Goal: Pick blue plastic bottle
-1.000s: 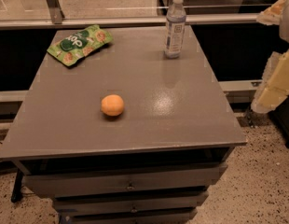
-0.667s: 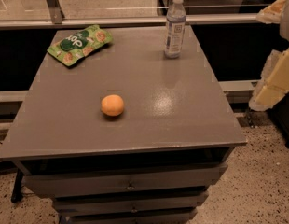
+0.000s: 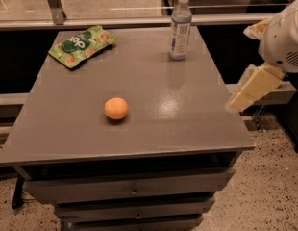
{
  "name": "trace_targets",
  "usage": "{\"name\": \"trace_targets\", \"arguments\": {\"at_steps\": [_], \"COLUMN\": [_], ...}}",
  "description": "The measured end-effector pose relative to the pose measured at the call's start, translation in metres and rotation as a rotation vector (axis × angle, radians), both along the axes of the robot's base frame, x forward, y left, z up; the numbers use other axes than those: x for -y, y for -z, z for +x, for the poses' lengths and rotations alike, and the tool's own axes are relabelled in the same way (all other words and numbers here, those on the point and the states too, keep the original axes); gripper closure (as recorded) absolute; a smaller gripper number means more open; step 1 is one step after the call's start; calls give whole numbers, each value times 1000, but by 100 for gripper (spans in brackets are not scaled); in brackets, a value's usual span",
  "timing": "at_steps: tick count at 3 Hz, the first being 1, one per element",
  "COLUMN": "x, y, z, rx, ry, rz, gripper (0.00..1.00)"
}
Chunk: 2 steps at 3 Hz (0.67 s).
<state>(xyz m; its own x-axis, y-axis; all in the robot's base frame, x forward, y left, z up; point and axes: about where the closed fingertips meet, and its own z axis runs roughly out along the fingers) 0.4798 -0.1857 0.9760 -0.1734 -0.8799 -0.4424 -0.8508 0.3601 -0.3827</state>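
Beside the table (image 3: 187, 124), the tool (image 3: 250, 89) hangs, well apart from the bottle (image 3: 180, 30).

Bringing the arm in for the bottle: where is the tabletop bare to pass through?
The gripper hangs beyond the table's right edge. Bare: the right side from the blue plastic bottle to the front edge, and the front strip below the orange. Crowded only at the back: green snack bag, bottle.

Three things on one table, and one gripper
One blue plastic bottle (image 3: 180, 25) far right, one orange fruit (image 3: 116, 108) near the middle, one green snack bag (image 3: 81, 44) far left, one grey table (image 3: 187, 124); one gripper (image 3: 252, 88) beside the table's right edge.
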Motion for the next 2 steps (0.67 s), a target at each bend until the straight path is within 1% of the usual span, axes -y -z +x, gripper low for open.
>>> {"name": "trace_targets", "arguments": {"at_steps": [1,2], "x": [-15,-41], "y": [24,41], "z": [44,91], "rx": [55,101], "ry": [41,78], "rz": [88,163], "gripper": [0,0]}}
